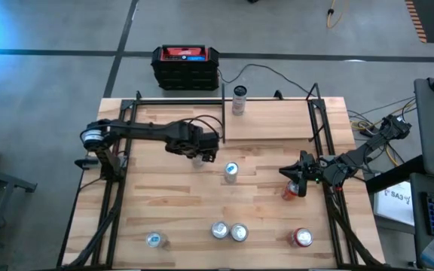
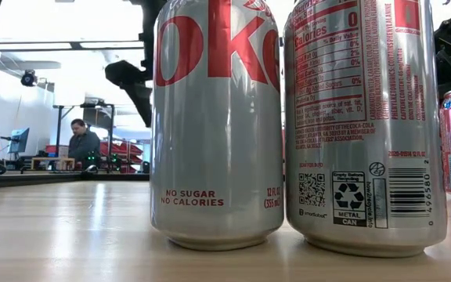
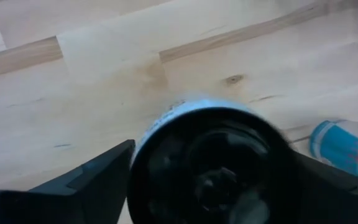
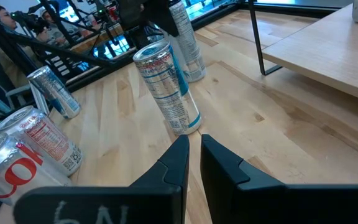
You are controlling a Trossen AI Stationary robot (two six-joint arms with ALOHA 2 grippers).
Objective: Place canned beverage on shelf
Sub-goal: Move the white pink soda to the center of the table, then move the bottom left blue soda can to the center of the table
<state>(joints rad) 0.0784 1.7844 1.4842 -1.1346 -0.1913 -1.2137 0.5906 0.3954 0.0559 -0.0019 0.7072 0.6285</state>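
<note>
High view: the left gripper (image 1: 202,153) is poised over a slim silver can (image 1: 200,159) near the light wood shelf with black rods (image 1: 270,120), which already bears one can (image 1: 239,100).
Left wrist view: fingers (image 3: 86,180) are spread around that can (image 3: 210,165); squeezing is best delayed until centred.
Right wrist view: the right gripper (image 4: 193,163) is pressed together, empty.

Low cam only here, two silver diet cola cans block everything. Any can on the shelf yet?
Observer: Yes, one slim silver can stands upright at the back left corner of the small light wood shelf with black rods.
Operator: Where's the left arm?
Observer: Left gripper is just in front of the shelf's left corner, right over another upright can.
Operator: Right arm?
Observer: Right gripper waits near the right side of the butcher-block table, jaws shut.
</note>
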